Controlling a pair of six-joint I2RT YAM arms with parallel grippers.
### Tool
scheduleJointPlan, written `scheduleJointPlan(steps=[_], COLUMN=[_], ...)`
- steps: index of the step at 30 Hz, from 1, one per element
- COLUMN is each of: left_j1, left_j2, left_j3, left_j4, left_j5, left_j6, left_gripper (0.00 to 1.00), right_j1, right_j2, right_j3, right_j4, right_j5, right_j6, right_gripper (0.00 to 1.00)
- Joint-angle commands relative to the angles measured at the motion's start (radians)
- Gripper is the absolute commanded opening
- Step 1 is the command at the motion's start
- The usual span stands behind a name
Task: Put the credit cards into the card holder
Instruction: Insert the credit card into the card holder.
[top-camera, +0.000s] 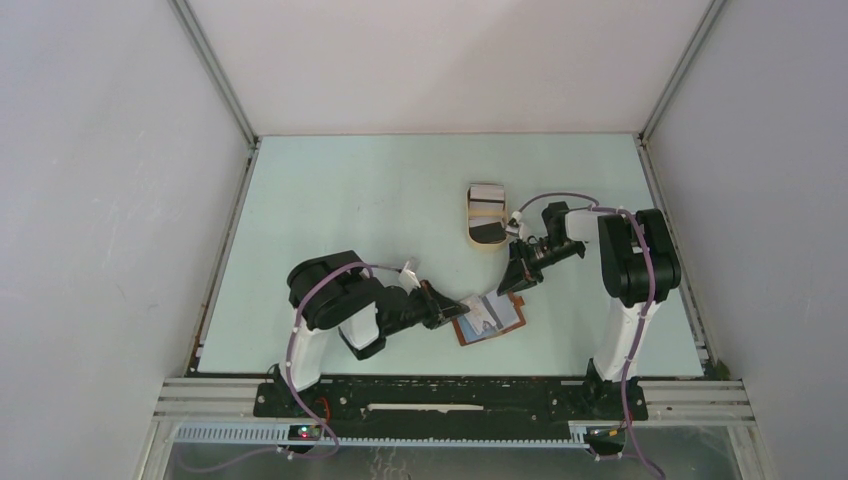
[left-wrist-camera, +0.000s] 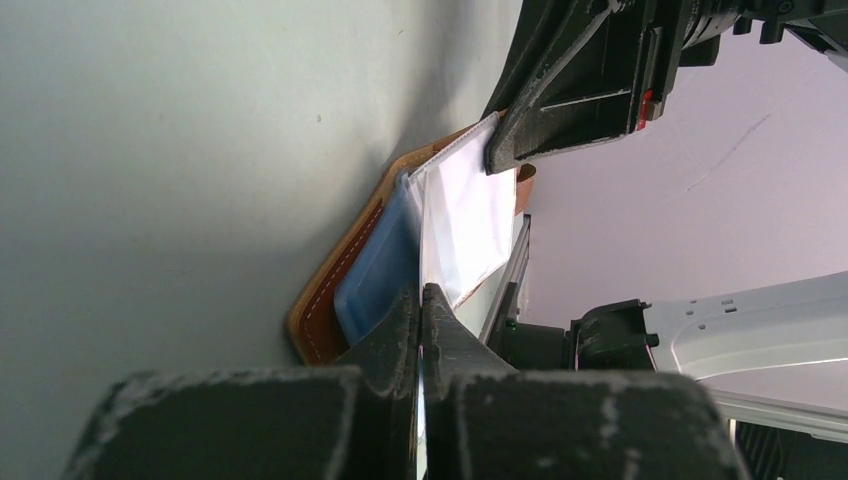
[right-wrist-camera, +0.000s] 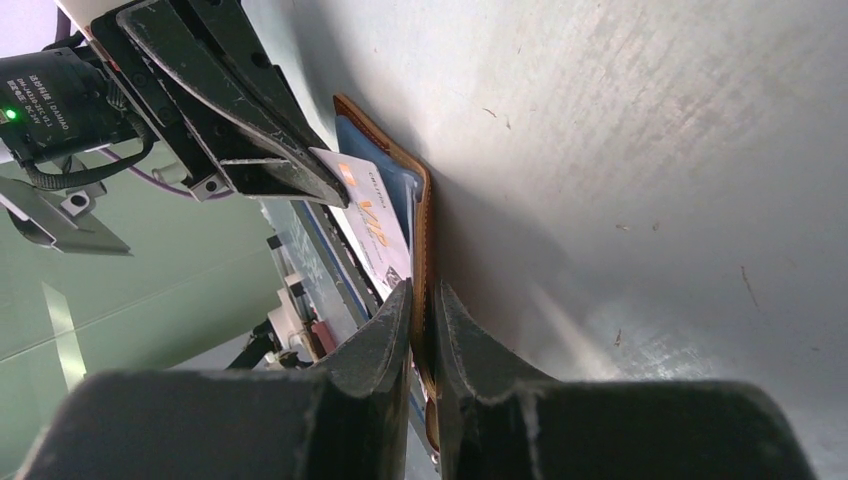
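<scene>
Left gripper (left-wrist-camera: 421, 300) fully closed, fingers pressed flat together on the near edge of a white card (left-wrist-camera: 465, 215), with a thin white sliver visible between the pads. White card raised at an angle out of the card holder (left-wrist-camera: 335, 290), above a pale blue card (left-wrist-camera: 375, 270) lying against the holder's inner face; seated in a pocket or not, cannot tell. Card holder open on the table (top-camera: 350, 220), reddish-brown with light stitching along the rim, located near the front edge of the surface. Right gripper (right-wrist-camera: 422, 295) narrowly parted, one finger on each side of the holder's brown edge, clamping that edge. Orange print visible on the white card's face in the right wrist view, with the tip of the left gripper on the card's far corner. In the top view, left gripper at the holder's left edge and right gripper at its upper right corner, both low to the surface. Farther back on the table, tan oval tray (top-camera: 487, 212), well apart from the card holder, containing a black card (top-camera: 488, 235) at its near end and a light, striped stack of cards (top-camera: 487, 192) at its far end; exact count not discernible.
</scene>
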Motion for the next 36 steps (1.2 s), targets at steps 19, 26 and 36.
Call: scheduleJointPlan(steps=[19,26,36], left_j1=[-0.023,-0.031,-0.032], left_j2=[0.037,0.034,-0.016], left_j3=[0.028,-0.011,-0.022], left_j4=[0.062,0.06,-0.01], left_j5=[-0.044,-0.065,-0.031], left_j6=[-0.092,-0.136,-0.102], left_gripper=[0.0,0.0,0.0], right_j1=[-0.026,-0.032,-0.085], right_j2=[-0.004,-0.051,-0.092], right_j3=[-0.044,-0.103,-0.18], right_j4=[0.046,0.133,0.269], right_j5=[-0.04,-0.022,-0.067], right_j6=[0.043,0.111,0.229], right_gripper=[0.23,0.2,0.06])
